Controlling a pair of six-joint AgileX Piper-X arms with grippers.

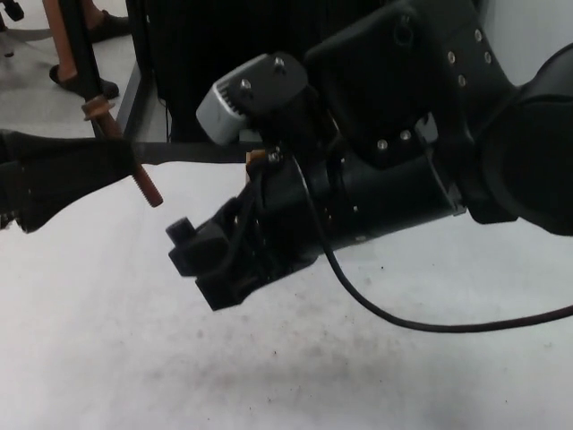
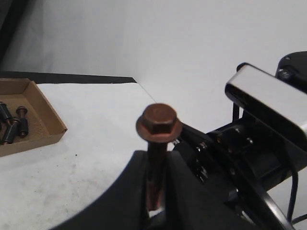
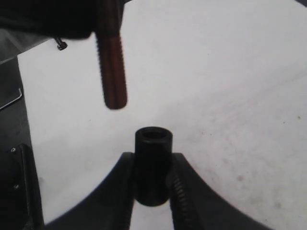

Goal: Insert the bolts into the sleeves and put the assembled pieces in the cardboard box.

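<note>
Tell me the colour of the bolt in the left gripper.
The bolt is coppery brown; the left wrist view shows it best.

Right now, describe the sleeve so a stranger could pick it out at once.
Over the white bench, find the right gripper, shut on one small part. That is the sleeve: a short black tube, its hollow end near the tip of the bolt in the left gripper. The bolt is copper-coloured and threaded; the sleeve is plain black.

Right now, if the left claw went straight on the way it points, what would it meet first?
Probably the right arm's wrist, just behind the right claw holding the sleeve; depth is unclear, so it might pass.
</note>
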